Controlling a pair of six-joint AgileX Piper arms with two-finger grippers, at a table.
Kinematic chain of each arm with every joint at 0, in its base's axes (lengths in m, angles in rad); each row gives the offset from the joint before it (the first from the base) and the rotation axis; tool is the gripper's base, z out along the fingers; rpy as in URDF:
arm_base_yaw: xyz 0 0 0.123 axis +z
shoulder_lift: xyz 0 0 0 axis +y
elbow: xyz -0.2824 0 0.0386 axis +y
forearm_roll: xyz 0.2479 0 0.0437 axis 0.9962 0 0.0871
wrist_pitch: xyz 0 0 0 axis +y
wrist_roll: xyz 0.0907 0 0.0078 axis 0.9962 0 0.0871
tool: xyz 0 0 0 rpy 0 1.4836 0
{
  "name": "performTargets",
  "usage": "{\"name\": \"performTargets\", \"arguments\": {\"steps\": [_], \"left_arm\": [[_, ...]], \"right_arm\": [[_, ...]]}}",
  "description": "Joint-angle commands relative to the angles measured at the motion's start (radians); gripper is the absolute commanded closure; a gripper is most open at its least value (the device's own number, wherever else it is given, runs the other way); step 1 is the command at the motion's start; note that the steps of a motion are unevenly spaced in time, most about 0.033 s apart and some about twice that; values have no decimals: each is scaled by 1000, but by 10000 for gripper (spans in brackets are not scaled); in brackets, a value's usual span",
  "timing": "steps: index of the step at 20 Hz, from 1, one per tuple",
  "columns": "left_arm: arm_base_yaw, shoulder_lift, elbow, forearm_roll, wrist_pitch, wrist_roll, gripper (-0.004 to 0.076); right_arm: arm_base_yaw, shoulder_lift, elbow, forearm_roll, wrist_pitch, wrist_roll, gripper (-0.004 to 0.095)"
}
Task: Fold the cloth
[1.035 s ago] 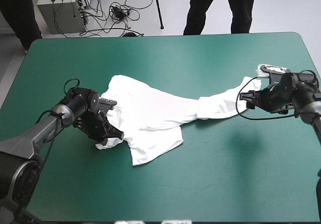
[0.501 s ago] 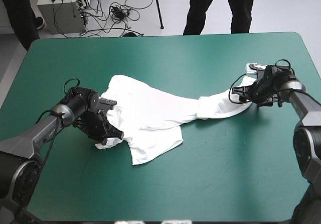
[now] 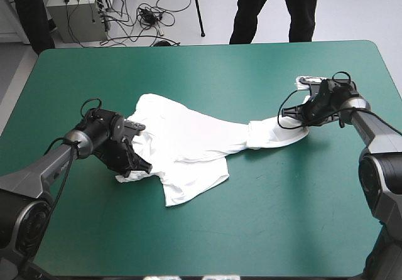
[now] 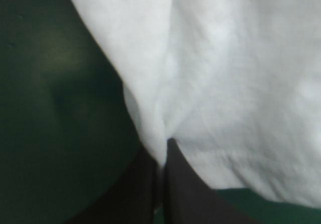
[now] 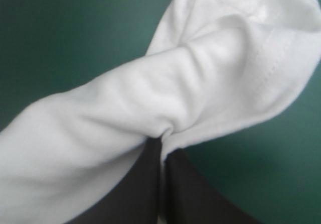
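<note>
The white T-shirt (image 3: 188, 143) lies crumpled across the middle of the teal-green table, one end drawn out in a long strip toward the right. My left gripper (image 3: 132, 168) sits low at the shirt's near-left edge, shut on the T-shirt (image 4: 230, 83), whose fabric puckers into the meeting fingers (image 4: 145, 194). My right gripper (image 3: 300, 118) is at the strip's right end, shut on the T-shirt (image 5: 150, 103), with a gathered fold pinched between its fingers (image 5: 185, 194). A hemmed edge fans out ahead of the right gripper.
Bare teal-green cover (image 3: 264, 230) stretches along the near side and far side of the shirt. The table's right edge (image 3: 394, 79) lies close beyond the right arm.
The right gripper moved in from the right edge onto the shirt's stretched end and shut on it. The left gripper kept its hold and barely shifted.
</note>
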Motion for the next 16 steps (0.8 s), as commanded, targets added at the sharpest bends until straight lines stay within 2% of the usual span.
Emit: {"name": "performTargets", "arguments": {"steps": [1,6,9,12,16], "left_arm": [[0,-75,-54,65,-39,-8,733],[0,-316,-240,80,12,-8,733],[0,-454,-441,125,41,-8,733],[0,-513,-677,129,63,-8,733],[0,-535,-915,55,52,24,733]], "right_arm": [[23,-61,-20,94,116,-6,925],[-32,-243,-225,95,160,37,925],[-95,-319,-467,86,269,45,925],[-142,-374,-722,79,336,47,925],[-150,-433,-960,80,320,63,925]]}}
